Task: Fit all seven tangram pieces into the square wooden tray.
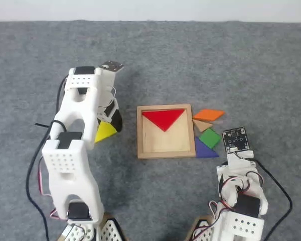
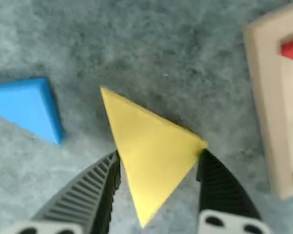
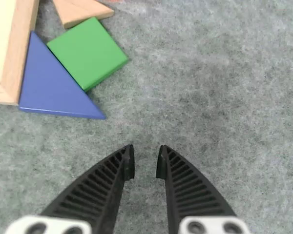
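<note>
The square wooden tray (image 1: 165, 154) lies mid-table with a red triangle (image 1: 163, 118) in its far part. My left gripper (image 2: 158, 156) is closing on a yellow triangle (image 2: 151, 151) left of the tray (image 2: 266, 97), one finger on each side. A light blue piece (image 2: 24, 105) lies on the carpet beside it. Right of the tray sit an orange parallelogram (image 1: 208, 114), a tan triangle (image 1: 201, 124), a green square (image 1: 209, 137) and a violet-blue triangle (image 1: 204, 149). My right gripper (image 3: 145, 161) hovers shut over bare carpet, short of the green square (image 3: 88, 51) and violet-blue triangle (image 3: 51, 87).
Grey carpet covers the whole table. The left arm (image 1: 72, 150) stands over the area left of the tray. The right arm (image 1: 238, 196) sits at the near right. Open carpet lies behind and in front of the tray.
</note>
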Action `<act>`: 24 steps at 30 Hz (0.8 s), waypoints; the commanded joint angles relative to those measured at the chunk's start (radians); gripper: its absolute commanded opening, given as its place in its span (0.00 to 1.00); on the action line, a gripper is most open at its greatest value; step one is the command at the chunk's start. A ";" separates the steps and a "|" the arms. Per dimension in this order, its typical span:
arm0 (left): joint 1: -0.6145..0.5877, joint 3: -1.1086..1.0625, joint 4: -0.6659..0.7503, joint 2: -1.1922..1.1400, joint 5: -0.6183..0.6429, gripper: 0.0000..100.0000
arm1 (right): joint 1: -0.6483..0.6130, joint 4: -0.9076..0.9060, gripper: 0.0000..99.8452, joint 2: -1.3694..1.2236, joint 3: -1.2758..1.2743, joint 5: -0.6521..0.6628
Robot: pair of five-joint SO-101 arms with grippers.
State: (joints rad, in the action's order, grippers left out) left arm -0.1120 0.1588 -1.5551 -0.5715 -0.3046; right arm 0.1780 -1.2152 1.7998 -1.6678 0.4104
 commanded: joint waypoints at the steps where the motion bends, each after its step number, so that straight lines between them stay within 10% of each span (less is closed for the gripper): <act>1: 0.018 0.004 -0.064 0.126 -0.011 0.23 | -0.007 0.005 0.09 0.015 -0.015 0.014; 24: -0.026 -0.090 0.066 0.178 0.081 0.32 | -0.004 0.005 0.09 0.015 -0.015 0.014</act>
State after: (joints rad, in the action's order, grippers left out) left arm -0.1135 0.0130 -1.5029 -0.4580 -0.2340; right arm 0.1780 -1.2152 1.7998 -1.6678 0.4104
